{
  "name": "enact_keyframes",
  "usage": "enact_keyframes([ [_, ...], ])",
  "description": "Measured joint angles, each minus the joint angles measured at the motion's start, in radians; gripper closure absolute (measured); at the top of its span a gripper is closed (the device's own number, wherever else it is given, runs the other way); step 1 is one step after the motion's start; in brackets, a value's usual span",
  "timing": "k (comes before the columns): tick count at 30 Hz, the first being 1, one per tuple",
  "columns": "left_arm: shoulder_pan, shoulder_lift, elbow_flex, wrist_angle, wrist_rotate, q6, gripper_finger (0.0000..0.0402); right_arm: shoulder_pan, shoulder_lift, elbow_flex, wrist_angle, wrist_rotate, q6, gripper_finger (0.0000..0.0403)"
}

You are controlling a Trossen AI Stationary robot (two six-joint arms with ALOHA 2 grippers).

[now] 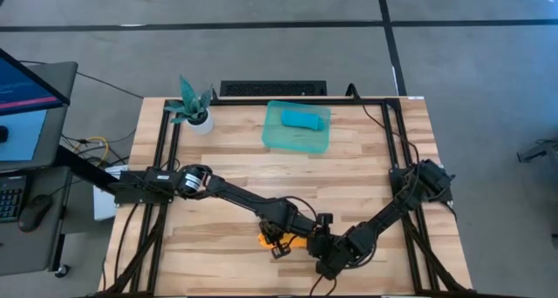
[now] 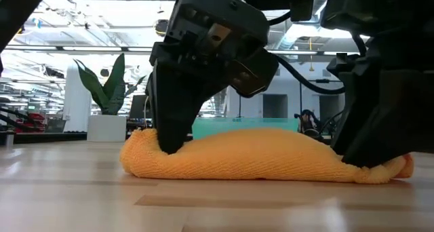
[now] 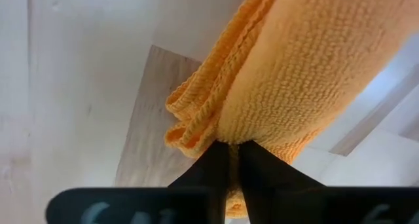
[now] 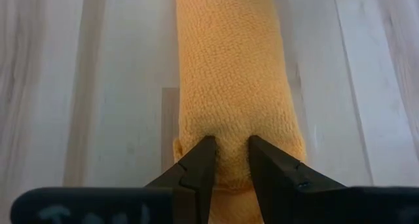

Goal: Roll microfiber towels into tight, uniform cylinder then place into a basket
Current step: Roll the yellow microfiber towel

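Tabletop (image 1: pixel 366 172): light wood planks with a black frame rail along each side. I see both arms reaching toward its near edge, where they meet.

Left arm (image 1: pixel 235 193): runs from its base at the left rail diagonally to the near centre.

Right arm (image 1: pixel 392 206): runs from its base at the right rail down to the same spot.

Basket (image 1: pixel 296 139): translucent teal-green tray at the far centre of the tabletop, well apart from both hands. The turquoise towel (image 1: pixel 305 119) lies rolled inside it, toward the far side.

Orange towel (image 2: pixel 251 154): rolled into a thick cylinder and lying flat on the tabletop near the front edge, one hand at each end. At one end I see its layered edges bunched and folded.

Potted plant (image 1: pixel 193 106): small white pot with teal leaves, at the far left of the tabletop.

Left hand (image 3: pixel 232 165): fingers nearly together, pinching the layered end of the orange towel.

Right hand (image 4: pixel 228 160): fingers partly apart, gripping the other end of the roll between them.
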Motion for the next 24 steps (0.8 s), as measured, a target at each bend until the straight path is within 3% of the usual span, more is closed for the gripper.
enact_keyframes([
  [13, -0.017, 0.003, 0.002, -0.016, -0.049, 0.138, 0.0274, 0.004, 0.000, 0.015, -0.017, -0.013, 0.000, 0.0285],
  [17, -0.034, 0.011, 0.067, -0.119, -0.141, 0.136, 0.0267, 0.004, 0.000, 0.015, -0.017, -0.015, -0.003, 0.0285],
  [24, -0.129, 0.011, 0.282, -0.332, -0.353, 0.059, 0.0266, 0.005, 0.000, 0.015, -0.017, -0.016, -0.003, 0.0285],
])
